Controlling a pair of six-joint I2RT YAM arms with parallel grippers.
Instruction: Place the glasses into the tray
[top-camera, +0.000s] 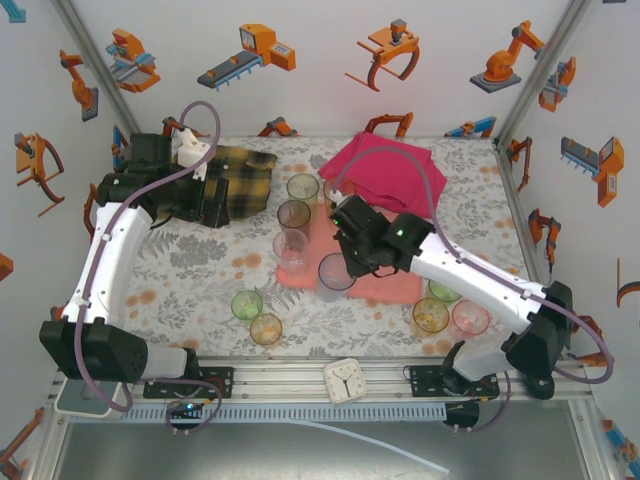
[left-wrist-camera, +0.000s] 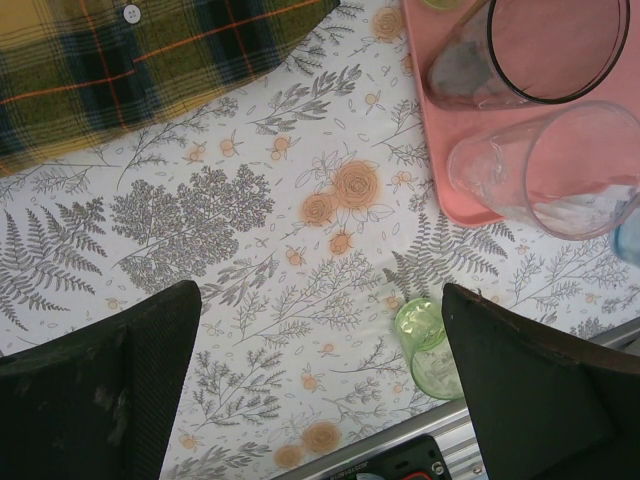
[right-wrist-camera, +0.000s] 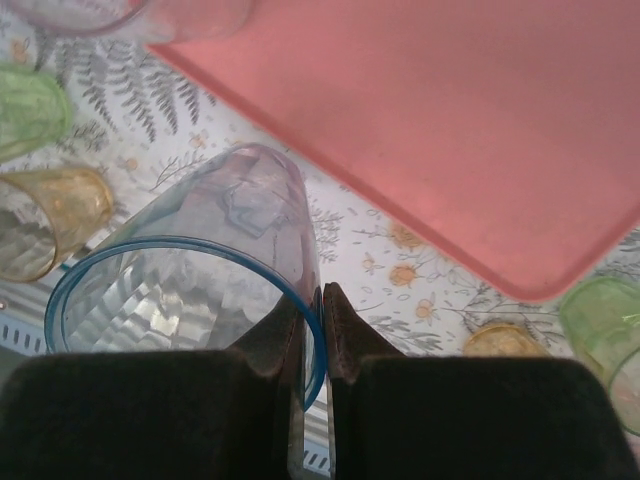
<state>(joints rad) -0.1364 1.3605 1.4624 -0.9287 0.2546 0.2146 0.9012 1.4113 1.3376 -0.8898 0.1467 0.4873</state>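
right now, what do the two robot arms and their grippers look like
Both the left arm and right arm have white link shells with black joints and bases, and a thin lilac cable loops along each. A small green light glows on the right arm. The left gripper and right gripper are blunt and matte black.

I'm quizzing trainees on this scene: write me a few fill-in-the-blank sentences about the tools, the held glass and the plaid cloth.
1. The transparent tumbler pinched at its wall by the right tool has a ____ rim.
2. The left tool is ____, holding nothing.
3. The yellow-black plaid cloth lies on the ____ arm's side of the flat salmon-pink rectangular tray.
Missing words: blue; open; left.
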